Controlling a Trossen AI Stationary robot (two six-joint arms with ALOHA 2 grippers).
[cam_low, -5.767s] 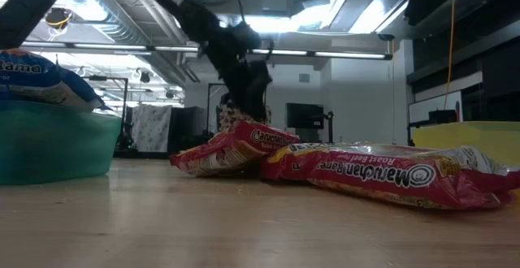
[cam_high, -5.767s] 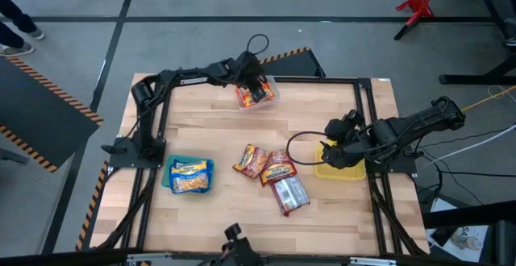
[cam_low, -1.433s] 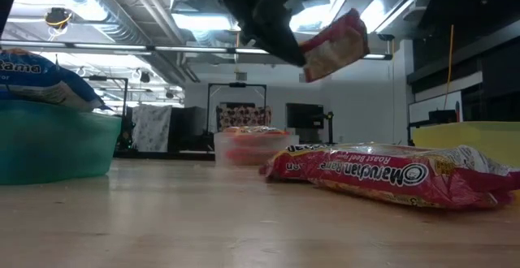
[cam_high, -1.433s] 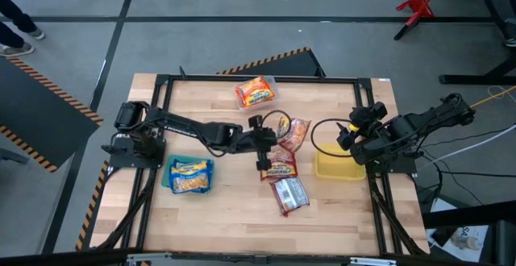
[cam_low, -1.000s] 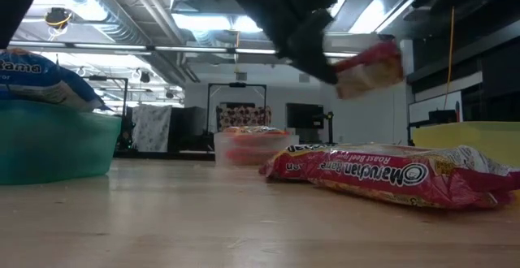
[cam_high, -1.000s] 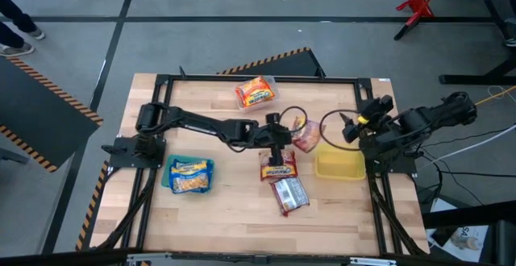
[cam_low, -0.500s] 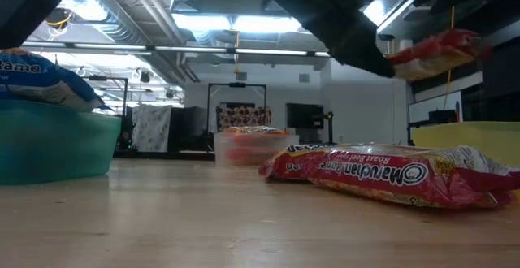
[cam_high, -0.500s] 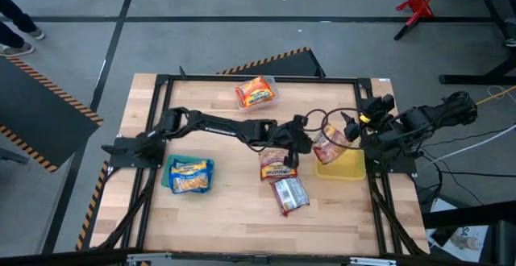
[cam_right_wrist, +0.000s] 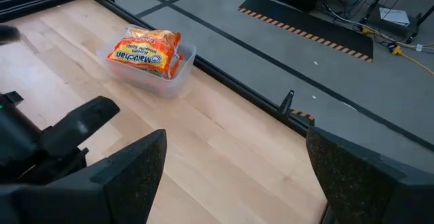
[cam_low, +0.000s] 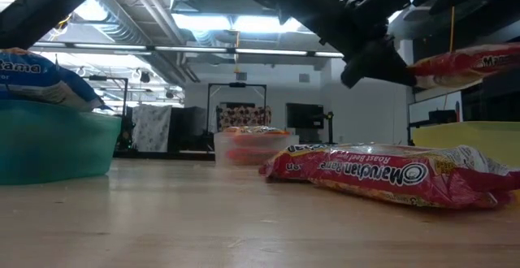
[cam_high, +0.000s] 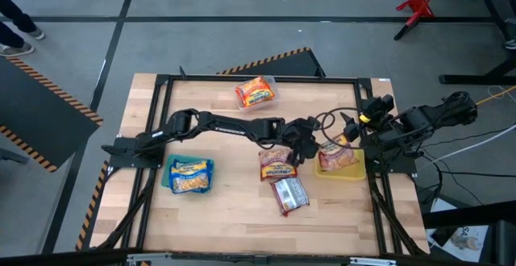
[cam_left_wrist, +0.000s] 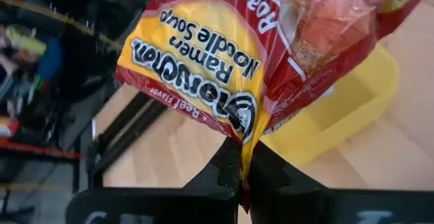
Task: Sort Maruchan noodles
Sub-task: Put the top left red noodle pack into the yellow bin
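My left gripper [cam_high: 313, 148] reaches across the table and is shut on a red-and-yellow Maruchan packet [cam_high: 334, 156]. The packet hangs in the air above the yellow bin [cam_high: 348, 172]. In the low view the packet [cam_low: 465, 63] floats above the yellow bin [cam_low: 479, 134]. Two more red packets lie flat at mid-table, one [cam_high: 276, 166] beside the other [cam_high: 290, 193]. Blue-and-yellow packets [cam_high: 189, 176] lie in the teal bin [cam_high: 170, 187], and an orange one [cam_high: 256, 93] in the clear bin [cam_high: 272, 81]. My right gripper [cam_high: 353, 129] waits open at the table's right side. My left gripper [cam_left_wrist: 243, 163] pinches the packet's crimped end edge [cam_left_wrist: 245, 141] between its two fingers. It comes at it slanting down from the table's left. The packet is lifted clear, reaches out past the fingers and lies nearly level over the yellow bin [cam_left_wrist: 342, 108].
Black frame rails run along the table's edges [cam_high: 371, 189]. A loose cable loops [cam_high: 326, 121] between the two grippers. The near part of the table [cam_high: 226, 218] shows bare wood. The nearest red packet [cam_low: 382, 175] fills the low view's right half.
My left gripper has carried the red-and-yellow packet toward the table's right edge, from mid-table to above the yellow bin, staying shut on it. The packet has stayed lifted clear and has levelled out. The two packets on the table have not moved.
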